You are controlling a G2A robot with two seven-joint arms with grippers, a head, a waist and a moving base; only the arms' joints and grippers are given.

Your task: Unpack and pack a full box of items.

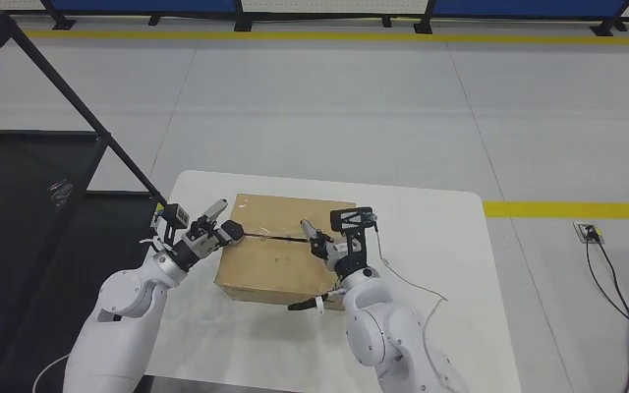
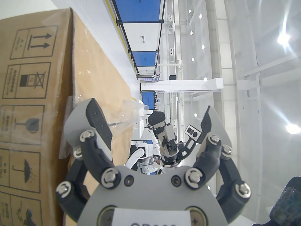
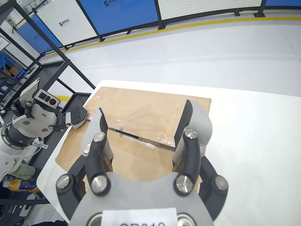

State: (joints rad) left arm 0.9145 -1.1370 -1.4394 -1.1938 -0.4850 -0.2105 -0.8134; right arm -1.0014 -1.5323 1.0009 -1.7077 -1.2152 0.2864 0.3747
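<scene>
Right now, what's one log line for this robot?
brown cardboard box: closed, on white table | left tool: open, at box's edge | right tool: open, above box top

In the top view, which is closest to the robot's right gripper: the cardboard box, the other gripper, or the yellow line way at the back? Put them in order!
1. Cardboard box, directly under the right gripper, by the top seam.
2. Left gripper, at the box's left edge.
3. Yellow line, far off at the back.
</scene>
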